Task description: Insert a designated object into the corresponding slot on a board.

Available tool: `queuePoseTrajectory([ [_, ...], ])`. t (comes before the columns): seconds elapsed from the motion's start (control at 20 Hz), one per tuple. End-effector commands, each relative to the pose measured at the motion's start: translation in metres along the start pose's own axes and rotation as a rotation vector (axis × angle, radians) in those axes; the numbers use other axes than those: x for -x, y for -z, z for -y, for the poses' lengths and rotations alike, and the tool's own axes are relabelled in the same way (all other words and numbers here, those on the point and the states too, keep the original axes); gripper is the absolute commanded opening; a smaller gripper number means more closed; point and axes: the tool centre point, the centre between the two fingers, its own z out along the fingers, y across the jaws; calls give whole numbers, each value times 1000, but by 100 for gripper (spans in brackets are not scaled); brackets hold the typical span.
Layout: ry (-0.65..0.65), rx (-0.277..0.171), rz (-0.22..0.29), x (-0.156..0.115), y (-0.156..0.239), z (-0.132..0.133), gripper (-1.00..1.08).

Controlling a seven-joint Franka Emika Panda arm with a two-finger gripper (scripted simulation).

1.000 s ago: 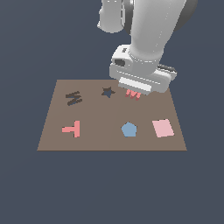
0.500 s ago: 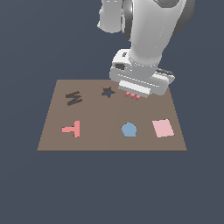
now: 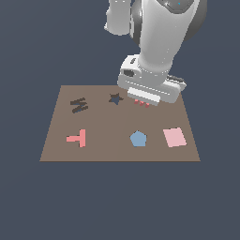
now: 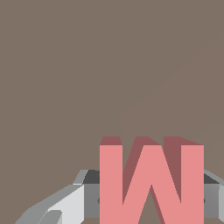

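Note:
The brown board [image 3: 117, 150] lies flat with dark cut-outs. The M-shaped slot [image 3: 78, 105] is at its far part, toward the exterior view's left. The salmon-red M block [image 3: 141, 102] shows only as a small red edge under my gripper [image 3: 143, 99], to the right of the star cut-out. In the wrist view the M block [image 4: 151, 181] sits between my grey fingers [image 4: 65, 205], with bare board [image 4: 87, 65] beneath. The gripper is shut on the block. The slot does not show in the wrist view.
A dark star-shaped cut-out [image 3: 115, 98] lies just left of the gripper. A pink T-shaped piece [image 3: 77, 138], a blue pentagon [image 3: 138, 138] and a pale pink square [image 3: 174, 137] sit along the board's near part. The arm [image 3: 159, 42] rises over the board's far edge.
The gripper has come down slightly over the M block. The other pieces have not moved.

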Motion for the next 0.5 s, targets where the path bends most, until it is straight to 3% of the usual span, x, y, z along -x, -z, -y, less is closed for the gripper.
queuePoseTrajectory([
  [0.0, -1, 1, 1, 0, -1, -1, -100],
  [0.45, 0, 1, 1, 0, 3, -1, -100],
])
